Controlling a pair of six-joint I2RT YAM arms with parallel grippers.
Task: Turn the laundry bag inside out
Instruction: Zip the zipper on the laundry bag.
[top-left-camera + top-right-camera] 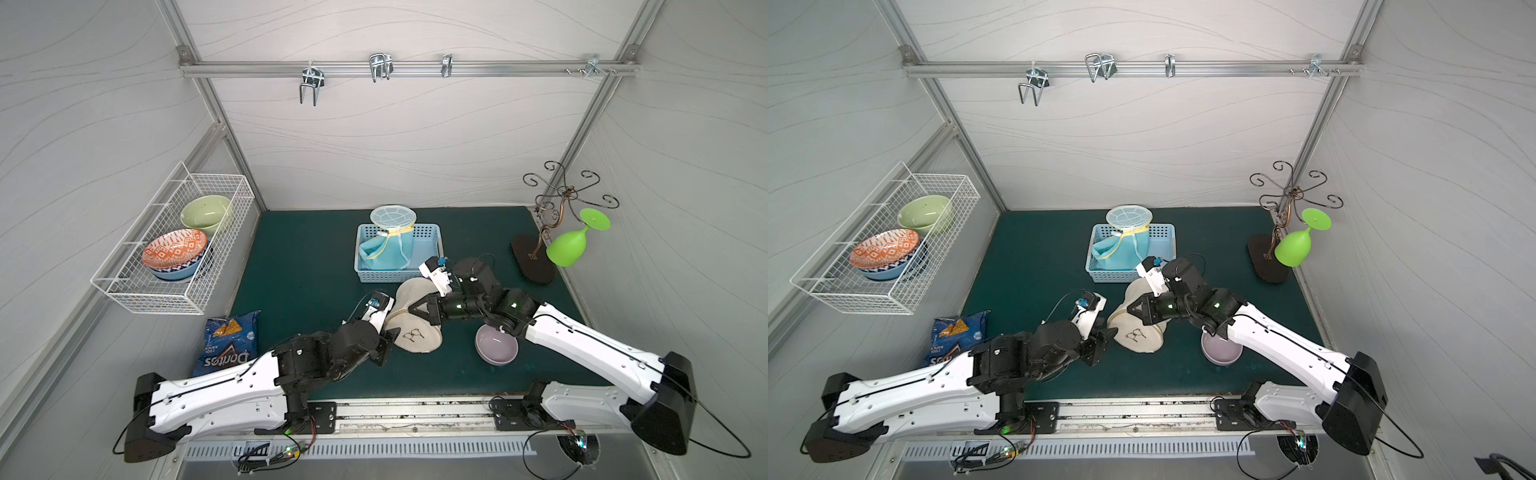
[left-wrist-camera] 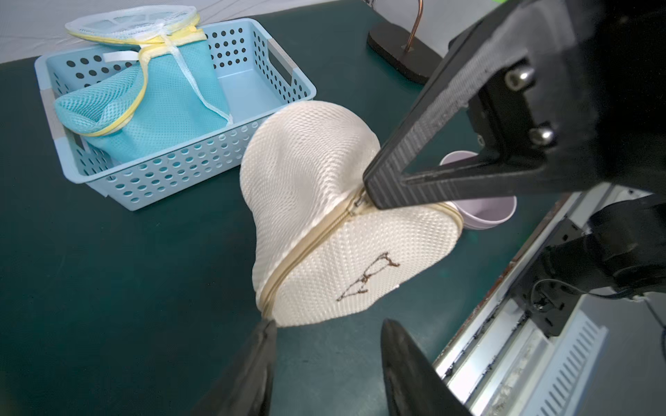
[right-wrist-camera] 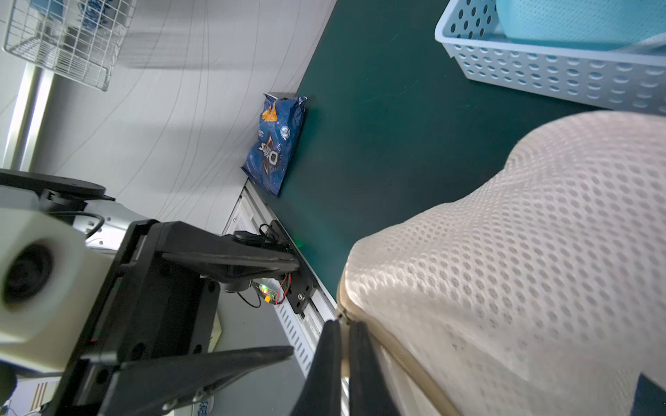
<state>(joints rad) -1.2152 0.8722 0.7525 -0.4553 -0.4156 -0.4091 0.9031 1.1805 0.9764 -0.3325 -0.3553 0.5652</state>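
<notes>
The laundry bag [image 1: 417, 328] [image 1: 1140, 332] is a cream mesh pouch with a tan zipper and a small brown embroidered mark. It lies mid-mat, bent in the middle. In the left wrist view the laundry bag [image 2: 317, 201] has its zipper closed along the stretch I see. My right gripper [image 1: 411, 309] [image 1: 1129, 309] [image 2: 367, 187] [image 3: 344, 324] is shut on the zipper seam, with tan tape pinched between its fingers. My left gripper [image 1: 386, 347] [image 1: 1102, 347] [image 2: 329, 324] stands open at the bag's near-left end. One fingertip [image 2: 268, 326] touches the seam's end; nothing lies between the jaws.
A blue perforated basket [image 1: 399, 277] holding a blue mesh bag stands just behind the pouch. A lilac bowl [image 1: 496, 351] sits under the right arm. A Doritos bag [image 1: 228, 345] leans at the left wall, below a wire basket [image 1: 137, 291] of bowls. A stand with a green glass [image 1: 565, 247] is far right.
</notes>
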